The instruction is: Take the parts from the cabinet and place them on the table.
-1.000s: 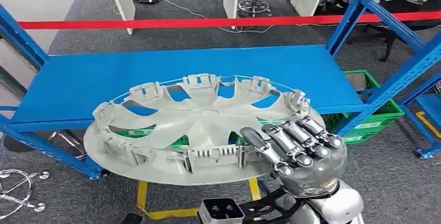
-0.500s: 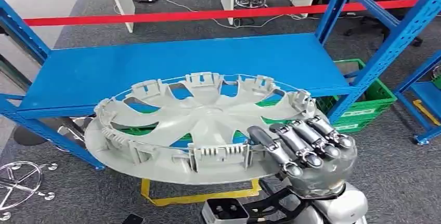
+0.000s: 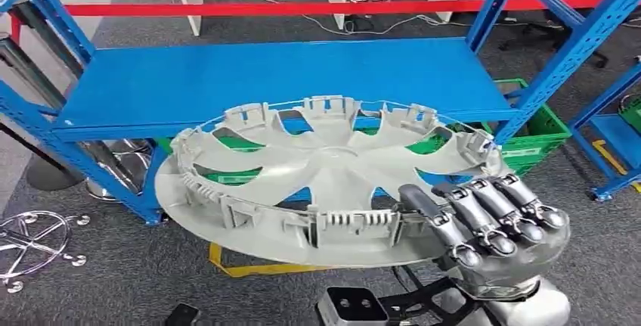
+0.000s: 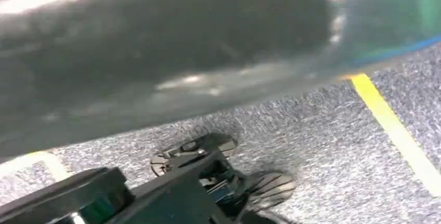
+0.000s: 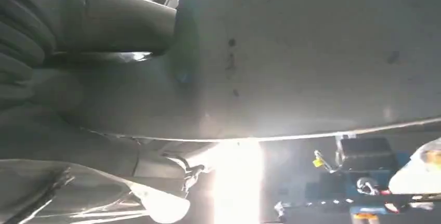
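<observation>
Presently, the right hand (image 3: pixel 491 224) was recorded at the near right edge of a grey wheel cover (image 3: pixel 325 182), its silver fingers (image 3: pixel 469 212) curled over the rim from above, so that the part was held. In the right wrist view the thick thumb (image 5: pixel 119 24) was seen pressed against the pale underside of the wheel cover (image 5: pixel 312 52). The left hand could not be made out; whether it was wide or closed cannot be told, though a dark blurred surface was noted close to the left wrist camera. The wheel cover was held roughly level, inner face up, its clips and spokes shown, in front of and partly over the blue shelf (image 3: pixel 227 80) of a blue steel rack (image 3: pixel 563 46). A green crate (image 3: pixel 540 133) was noted beneath the shelf at the right. A red tape barrier (image 3: pixel 264 8) was listed behind the rack, yellow floor tape (image 3: pixel 257 269) on the grey carpet below the part, and a chrome chair base (image 3: pixel 30 239) at the left.
</observation>
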Controlling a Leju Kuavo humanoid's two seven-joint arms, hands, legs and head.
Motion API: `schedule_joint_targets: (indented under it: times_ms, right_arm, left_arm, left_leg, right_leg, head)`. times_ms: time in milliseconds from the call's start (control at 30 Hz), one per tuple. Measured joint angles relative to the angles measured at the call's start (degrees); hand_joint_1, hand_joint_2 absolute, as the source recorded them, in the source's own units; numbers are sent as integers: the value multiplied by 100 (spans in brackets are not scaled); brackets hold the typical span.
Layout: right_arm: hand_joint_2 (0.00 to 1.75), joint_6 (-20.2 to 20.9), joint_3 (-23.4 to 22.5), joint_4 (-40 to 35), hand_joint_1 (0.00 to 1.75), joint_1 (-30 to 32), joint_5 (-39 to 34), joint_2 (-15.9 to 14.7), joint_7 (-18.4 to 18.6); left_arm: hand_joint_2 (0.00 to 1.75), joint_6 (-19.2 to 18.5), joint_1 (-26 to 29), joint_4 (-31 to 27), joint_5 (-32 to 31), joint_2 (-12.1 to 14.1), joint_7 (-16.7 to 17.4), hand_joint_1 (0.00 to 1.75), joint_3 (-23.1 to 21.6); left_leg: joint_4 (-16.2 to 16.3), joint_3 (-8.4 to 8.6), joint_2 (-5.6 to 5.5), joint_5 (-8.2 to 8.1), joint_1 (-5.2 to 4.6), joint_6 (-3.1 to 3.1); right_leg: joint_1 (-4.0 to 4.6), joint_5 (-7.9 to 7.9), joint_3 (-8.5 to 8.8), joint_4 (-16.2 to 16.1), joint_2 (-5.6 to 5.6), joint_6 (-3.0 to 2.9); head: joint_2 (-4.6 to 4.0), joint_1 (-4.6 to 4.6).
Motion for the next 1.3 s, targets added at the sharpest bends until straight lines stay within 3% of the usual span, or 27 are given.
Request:
schedule_joint_targets:
  times_ms: [67,100,133,167,233,267,300,400,433,500,533,567,600,633,667,733,800,933,967,1000,1067,1100,1133,1167,1233,1267,1300]
  right_arm:
    - [175,0,-30,0,175,31,0,2,4]
    - [175,0,-44,0,175,61,0,7,26]
    - [175,0,-67,0,175,93,0,11,57]
    - [175,0,-83,0,175,114,0,13,70]
    - [175,0,-101,0,175,130,2,26,77]
    - [175,0,-107,0,175,130,2,28,81]
    - [175,-2,-114,-11,175,140,0,44,83]
    - [175,0,-159,-31,175,172,4,50,85]
    - [175,0,-177,-31,175,185,2,59,88]
    - [175,0,-205,-42,175,205,2,68,105]
    - [175,0,-227,-46,175,214,4,72,105]
    - [175,0,-247,-46,175,223,4,72,105]
    - [175,0,-260,-46,175,236,4,74,107]
    - [175,0,-275,-48,175,270,4,77,114]
    - [175,0,-288,-48,175,300,4,92,120]
    - [175,0,-317,-50,175,315,7,96,120]
    - [175,-2,-332,-92,175,326,7,105,127]
    - [175,-2,-341,-111,175,347,4,107,129]
    - [175,-2,-348,-111,175,370,4,107,129]
    - [175,-2,-347,-111,175,392,2,107,129]
    - [175,-2,-347,-111,175,413,2,107,129]
    - [175,-2,-352,-111,175,446,2,107,136]
    - [175,-2,-352,-111,175,478,2,109,138]
    - [175,-2,-354,-114,175,496,2,118,138]
    - [175,-2,-356,-118,175,514,2,122,138]
    - [175,-2,-356,-131,175,525,2,127,153]
    - [175,-2,-356,-164,175,536,4,140,179]
  left_arm:
    - [0,0,-35,-9,-17,0,-17,0,0]
    - [0,0,-50,-11,-31,0,-20,0,0]
    - [0,0,-59,-20,-37,0,-22,0,0]
    - [0,-2,-71,-22,-44,-2,-22,0,-2]
    - [0,-2,-90,-24,-63,-4,-22,0,-9]
    - [0,-2,-100,-24,-72,-7,-24,0,-11]
    - [0,-2,-118,-33,-79,-9,-26,0,-13]
    - [0,-2,-127,-37,-107,-20,-13,0,-18]
    - [0,-2,-121,-37,-127,-9,-4,0,-18]
    - [0,-4,-121,-37,-157,-18,31,0,-26]
    - [0,-4,-120,-37,-157,-17,39,0,-28]
    - [0,-4,-117,-37,-157,-17,46,0,-28]
    - [0,-2,-113,-37,-155,-17,59,0,-28]
    - [0,-2,-105,-37,-153,-17,72,0,-28]
    - [0,-2,-98,-37,-149,-17,83,0,-28]
    - [0,-2,-95,-37,-138,-15,90,0,-26]
    - [0,-2,-114,-39,-138,-24,92,0,-28]
    - [0,-2,-73,-39,-135,-41,107,0,-26]
    - [0,-2,-73,-39,-129,-48,111,0,-26]
    - [0,-4,-72,-39,-118,-61,116,0,-24]
    - [0,-17,-58,-39,-118,-72,122,0,-24]
    - [0,-17,-40,-39,-116,-81,125,0,-24]
    - [0,-17,-19,-39,-118,-83,125,0,-24]
    - [0,-17,2,-39,-118,-98,127,0,-24]
    - [0,-17,23,-39,-118,-111,133,0,-24]
    - [0,-17,25,-39,-120,-120,140,0,-24]
    - [0,-17,39,-39,-122,-129,149,0,-24]
  left_leg:
    - [19,-149,13,105,-33,27]
    - [33,-232,20,155,-48,32]
    - [58,-314,22,198,-60,35]
    - [83,-391,22,234,-66,29]
    - [133,-506,16,291,-78,7]
    - [156,-547,14,318,-89,-20]
    - [177,-578,19,365,-106,-51]
    - [146,-659,13,550,-86,-134]
    - [173,-709,8,480,-87,-162]
    - [595,-842,-2,-47,-61,-256]
    - [1079,-960,-2,-399,-35,-296]
    - [1518,-1053,-2,-629,-22,-320]
    - [1821,-1096,-2,-724,-15,-338]
    - [1955,-1042,-1,-649,0,-355]
    - [1812,-875,-1,-452,15,-365]
    - [1026,-313,-1,-80,35,-367]
    - [248,144,-16,-271,3,-312]
    - [152,-11,-14,-150,-15,-107]
    - [140,-65,18,-74,4,-51]
    - [140,-145,19,-16,5,0]
    - [145,-310,24,123,-11,29]
    - [151,-403,31,195,-21,33]
    - [157,-493,37,260,-29,31]
    - [162,-586,45,330,-35,25]
    - [178,-756,45,461,-38,-6]
    - [200,-787,33,515,-38,-28]
    - [225,-830,17,560,-71,-66]
  right_leg:
    - [1,-481,-203,894,15,12]
    - [2,-504,-217,1155,15,12]
    - [2,-372,-111,1152,15,4]
    - [2,-164,110,915,16,-13]
    - [12,140,749,15,16,-76]
    - [36,-7,1006,-437,27,-117]
    - [43,-49,1190,-709,27,-112]
    - [69,17,1115,-756,36,-134]
    - [-4,95,1051,-825,-12,-206]
    - [8,183,989,-805,-25,-286]
    - [15,222,914,-788,-37,-303]
    - [21,263,843,-758,-48,-313]
    - [21,296,771,-722,-52,-315]
    - [21,336,662,-670,-55,-310]
    - [20,370,565,-621,-55,-303]
    - [16,427,388,-520,-46,-271]
    - [42,482,282,-439,-46,-202]
    - [36,724,190,-498,-48,-28]
    - [10,506,120,-418,-26,-12]
    - [13,149,12,-178,-11,-1]
    - [11,-525,-143,693,13,14]
    - [12,-660,-188,1087,14,19]
    - [12,-598,-152,1284,14,14]
    - [12,-376,-15,1261,13,6]
    - [16,63,545,635,14,-25]
    - [17,51,950,93,22,-49]
    - [41,-196,1459,-607,25,-69]
  head:
    - [0,0]
    - [0,2]
    - [0,4]
    - [0,0]
    - [0,2]
    - [0,-2]
    - [0,-7]
    - [0,-2]
    - [0,-2]
    - [0,-61]
    - [0,-59]
    - [0,-61]
    - [0,-63]
    - [0,-66]
    - [0,-63]
    - [0,-63]
    - [0,-63]
    - [0,-55]
    - [0,-51]
    - [0,-22]
    - [0,-17]
    - [0,-15]
    - [0,-17]
    - [0,-18]
    - [0,-18]
    - [0,-15]
    - [0,-2]
